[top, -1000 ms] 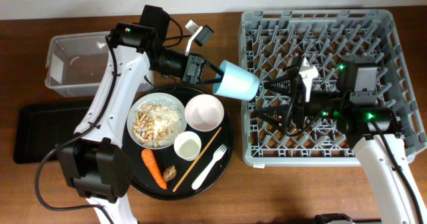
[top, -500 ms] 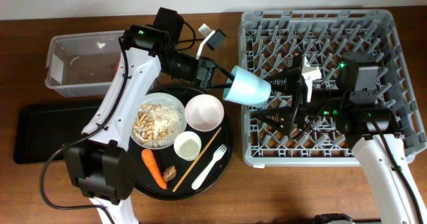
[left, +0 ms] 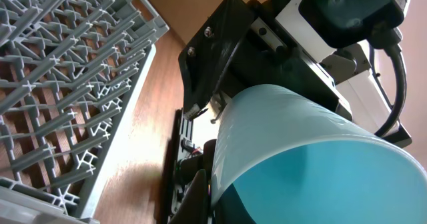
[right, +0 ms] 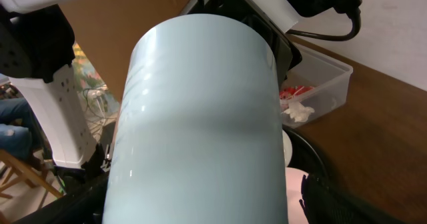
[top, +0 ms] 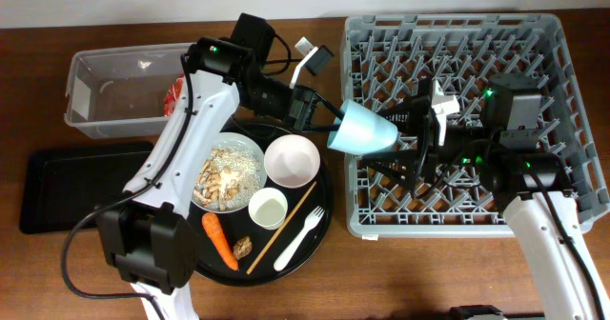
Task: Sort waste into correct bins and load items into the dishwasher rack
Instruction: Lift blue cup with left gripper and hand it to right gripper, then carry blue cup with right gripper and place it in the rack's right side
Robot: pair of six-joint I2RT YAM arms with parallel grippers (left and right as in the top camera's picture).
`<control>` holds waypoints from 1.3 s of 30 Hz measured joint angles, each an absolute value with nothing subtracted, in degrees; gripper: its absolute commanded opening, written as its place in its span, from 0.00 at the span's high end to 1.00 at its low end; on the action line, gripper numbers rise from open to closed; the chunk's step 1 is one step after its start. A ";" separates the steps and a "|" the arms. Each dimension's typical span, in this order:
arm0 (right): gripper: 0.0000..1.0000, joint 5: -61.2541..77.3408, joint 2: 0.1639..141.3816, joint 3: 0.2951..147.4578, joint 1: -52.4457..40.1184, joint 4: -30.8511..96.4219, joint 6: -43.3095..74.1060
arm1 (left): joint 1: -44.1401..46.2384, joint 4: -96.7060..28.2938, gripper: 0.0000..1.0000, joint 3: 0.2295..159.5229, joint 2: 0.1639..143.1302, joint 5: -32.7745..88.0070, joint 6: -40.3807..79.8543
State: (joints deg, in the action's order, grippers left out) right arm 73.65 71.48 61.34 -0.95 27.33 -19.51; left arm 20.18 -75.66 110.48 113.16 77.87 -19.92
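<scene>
Two claws meet at the large grey plastic dishwasher rack (top: 572,72): the left claw (top: 319,120) clamps the small pale-blue cup (top: 365,130) by its rim, while the right claw (top: 405,141) stands spread about its base, likely to close next.

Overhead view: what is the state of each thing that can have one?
Blue cup: tilted, held over the rack's edge
Left gripper: shut on the blue cup
Right gripper: open, near the cup
Plate: bears scraps
Bowl: upright, empty
White cup: upright
Tub: holds a red wrapper
Black tray: empty
</scene>
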 measured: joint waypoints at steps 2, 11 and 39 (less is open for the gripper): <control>0.15 73.65 71.48 61.34 -0.95 27.16 -19.51 | 20.18 -75.66 1.00 110.48 113.16 77.84 -19.92; 0.34 74.50 71.48 61.34 -1.21 25.80 -19.27 | 20.12 -75.61 0.95 110.48 113.16 77.56 -19.79; 0.69 27.59 71.99 70.30 -0.93 48.99 -4.27 | 13.67 -79.13 0.14 110.89 113.16 15.90 -1.72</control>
